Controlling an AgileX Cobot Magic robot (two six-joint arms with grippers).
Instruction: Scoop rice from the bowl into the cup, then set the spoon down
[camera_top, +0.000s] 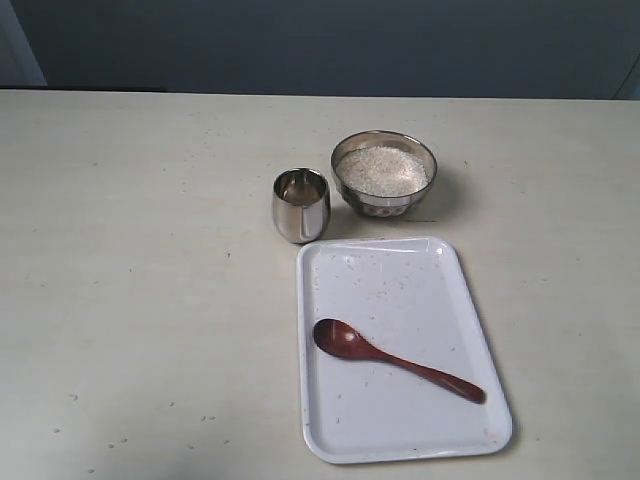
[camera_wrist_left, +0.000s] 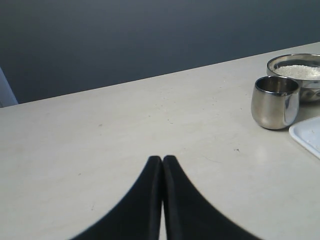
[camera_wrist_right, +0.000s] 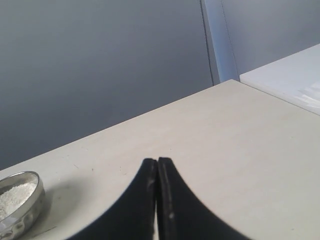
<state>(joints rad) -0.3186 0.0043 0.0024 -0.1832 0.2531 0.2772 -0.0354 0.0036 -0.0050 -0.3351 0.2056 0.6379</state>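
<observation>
The steel bowl (camera_top: 385, 173) heaped with white rice (camera_top: 381, 169) stands behind the white tray (camera_top: 400, 280). Left of the bowl is the small steel cup (camera_top: 300, 205). The dark wooden spoon (camera_top: 395, 359) lies flat on the tray, its oval end to the left. Neither arm shows in the exterior view. My left gripper (camera_wrist_left: 162, 159) is shut with nothing in it, above bare table; the cup (camera_wrist_left: 275, 102), the bowl (camera_wrist_left: 296, 70) and its rice (camera_wrist_left: 300, 71) show off to one side. My right gripper (camera_wrist_right: 157, 160) is shut and empty, with the bowl (camera_wrist_right: 22, 205) at the frame's edge.
A pale table (camera_top: 140, 280) carries everything, with a dark wall behind it. A tray corner (camera_wrist_left: 307, 135) shows in the left wrist view. A white surface (camera_wrist_right: 287, 80) lies beyond the table's edge in the right wrist view.
</observation>
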